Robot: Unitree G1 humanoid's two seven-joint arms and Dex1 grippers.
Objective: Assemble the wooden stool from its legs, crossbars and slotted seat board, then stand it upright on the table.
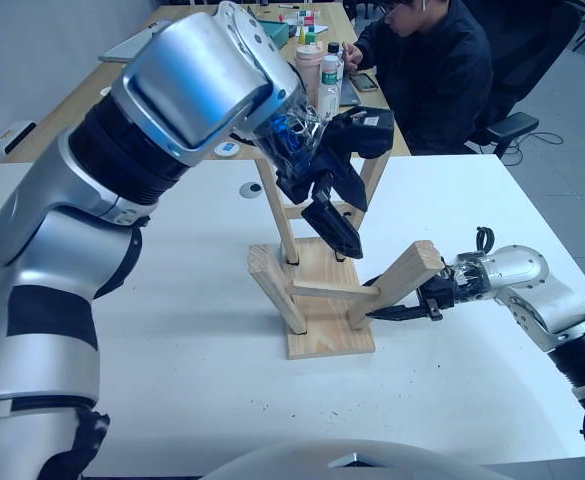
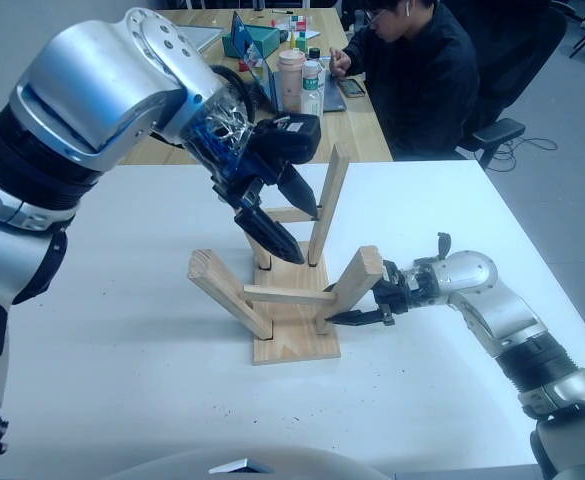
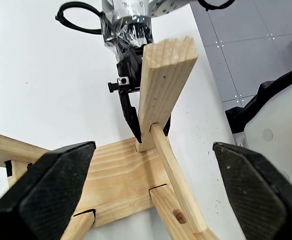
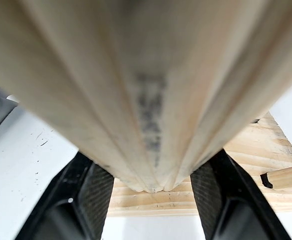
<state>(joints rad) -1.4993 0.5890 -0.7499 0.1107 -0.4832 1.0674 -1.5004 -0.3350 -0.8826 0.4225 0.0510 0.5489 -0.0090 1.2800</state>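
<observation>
Seat board [image 2: 294,347] lies flat on the table [image 2: 122,400] as a base. The right gripper [image 2: 349,316] clamps one leg [image 2: 350,283], probably seating it. The left gripper [image 2: 288,218] hovers above, fingers spread and empty.

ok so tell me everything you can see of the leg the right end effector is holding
The leg is a pale, square-cut wooden bar with visible grain. It leans out to the robot's right, free end up, lower end seated in the flat-lying seat board. A thin crossbar ties it to the left leg. The right end effector clamps it near its base.
</observation>
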